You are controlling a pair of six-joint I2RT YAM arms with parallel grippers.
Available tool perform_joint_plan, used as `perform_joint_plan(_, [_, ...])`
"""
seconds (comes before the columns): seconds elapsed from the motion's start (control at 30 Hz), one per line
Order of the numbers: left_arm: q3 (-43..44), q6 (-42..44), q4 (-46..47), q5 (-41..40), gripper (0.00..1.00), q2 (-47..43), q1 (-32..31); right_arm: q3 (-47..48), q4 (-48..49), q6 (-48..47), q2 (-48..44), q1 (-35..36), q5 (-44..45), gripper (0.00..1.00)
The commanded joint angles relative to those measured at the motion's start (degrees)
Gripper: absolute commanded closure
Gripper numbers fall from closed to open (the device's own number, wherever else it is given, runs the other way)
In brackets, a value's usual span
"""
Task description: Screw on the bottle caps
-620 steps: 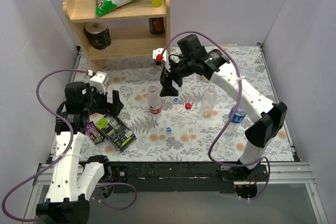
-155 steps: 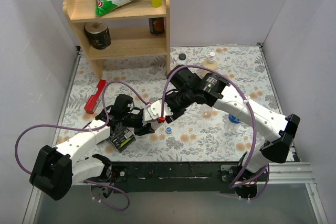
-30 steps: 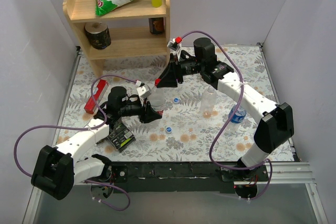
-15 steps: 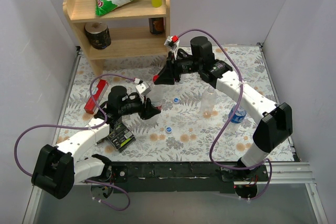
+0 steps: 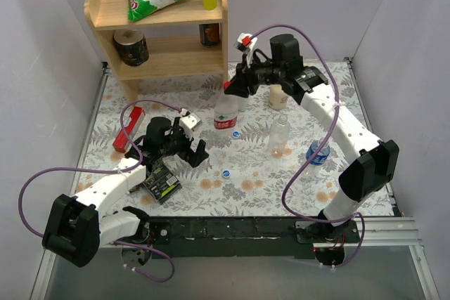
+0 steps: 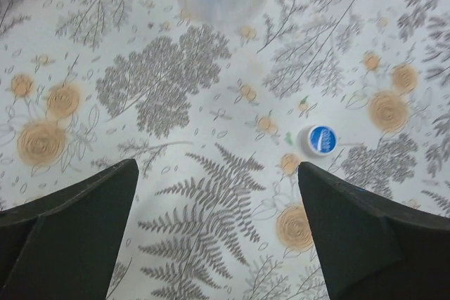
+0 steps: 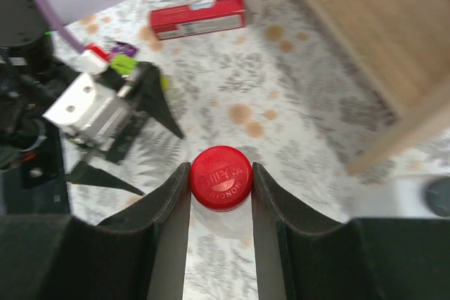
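A red cap (image 7: 221,178) sits on the neck of a clear bottle with a red label (image 5: 225,113), and my right gripper (image 7: 221,172) is shut on that cap. In the top view the right gripper (image 5: 234,87) is above the bottle near the shelf. I cannot tell whether the bottle's base touches the table. My left gripper (image 5: 195,151) stands open and empty to the bottle's front left, apart from it. One blue cap (image 5: 235,132) lies just in front of the bottle, another blue cap (image 5: 226,172) lies nearer; the left wrist view shows a blue cap (image 6: 323,138) on the cloth.
An uncapped clear bottle (image 5: 279,135) and a blue-label bottle (image 5: 316,155) stand to the right. A cream pump bottle (image 5: 279,96) stands behind them. The wooden shelf (image 5: 163,40) is at the back left, a red box (image 5: 127,126) and dark packets (image 5: 160,182) lie left.
The left gripper has opened and let go of the bottle. The right arm, still gripping the red cap, has moved the bottle back and to the right.
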Motion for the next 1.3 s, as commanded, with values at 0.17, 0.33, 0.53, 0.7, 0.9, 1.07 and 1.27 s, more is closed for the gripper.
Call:
perform_joint_plan(0.17, [5.7,13.3,-18.4,-2.6,0.02,1.3,3.0,10.1,-8.9,-13.9,3.4,-6.8,5.2,0.99])
perform_joint_plan(0.33, [8.5,14.3,-22.8,-1.1,0.02,4.8,7.0,16.7,-13.0,-17.5,7.2,-8.3,6.1,0.99])
perform_joint_plan(0.53, [12.7,16.1,-24.0,1.2,0.02,9.4,7.2,10.6,-9.0,-15.9,5.8,-14.0,1.4,0.99])
perform_joint_plan(0.7, [13.7,16.6,-23.6,0.6,0.02,11.6,7.3,4.0,-1.7,-12.5,4.5,-17.7,-1.1,0.99])
perform_joint_plan(0.9, [13.8,15.7,-24.3,2.1,0.02,12.6,7.3,-5.7,9.1,-12.5,2.4,-19.7,-6.0,0.99])
perform_joint_plan(1.07, [14.1,15.1,-23.3,2.1,0.02,13.7,7.3,-9.5,12.9,-11.7,1.7,-19.7,-6.1,0.91])
perform_joint_plan(1.27, [15.0,15.0,-23.0,3.0,0.02,14.8,7.4,-12.8,15.9,-15.6,0.0,-19.8,-5.7,0.89])
